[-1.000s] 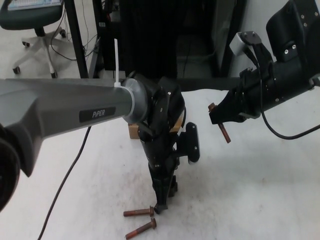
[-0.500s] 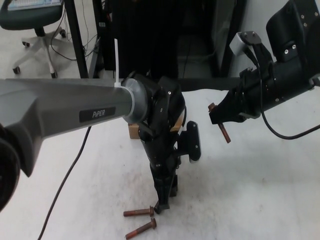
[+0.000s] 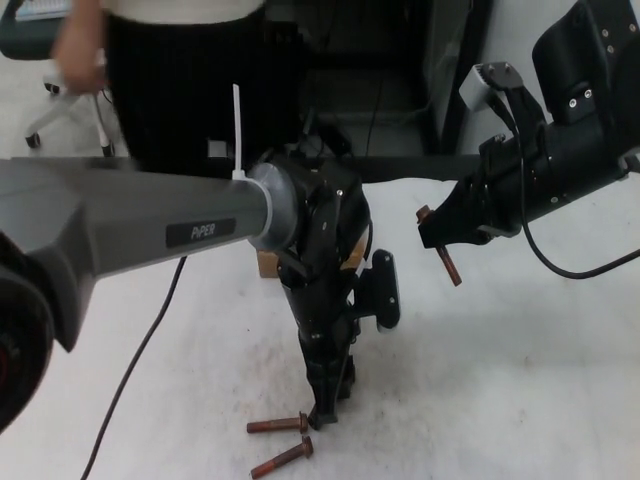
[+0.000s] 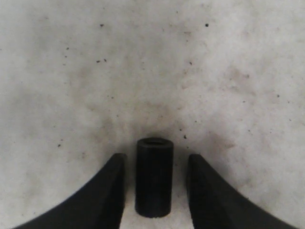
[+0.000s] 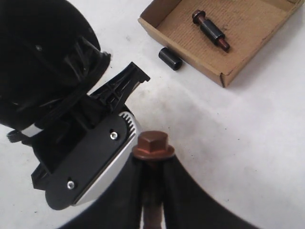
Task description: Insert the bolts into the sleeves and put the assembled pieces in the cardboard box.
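Note:
A black sleeve (image 4: 154, 183) lies on its side on the white bench between the fingers of my left gripper (image 4: 155, 162), which is open with a small gap on each side. In the high view the left gripper (image 3: 322, 405) points straight down at the bench. My right gripper (image 3: 440, 235) hangs above the bench to the right, shut on a copper bolt (image 3: 447, 262) (image 5: 152, 145), head towards the wrist camera. The cardboard box (image 5: 190, 53) holds one bolt with a sleeve on it (image 5: 209, 29). A second black sleeve (image 5: 170, 58) lies just outside the box.
Two loose copper bolts (image 3: 277, 425) (image 3: 283, 458) lie on the bench beside the left fingertips. The left arm's wrist and camera mount (image 5: 86, 143) sit close under the right gripper. The box (image 3: 265, 262) is mostly hidden behind the left arm. A black cable (image 3: 130, 370) crosses the bench's left side.
The left arm's wrist has shifted slightly, its fingertips staying down by the bench. The right arm with the bolt has not moved.

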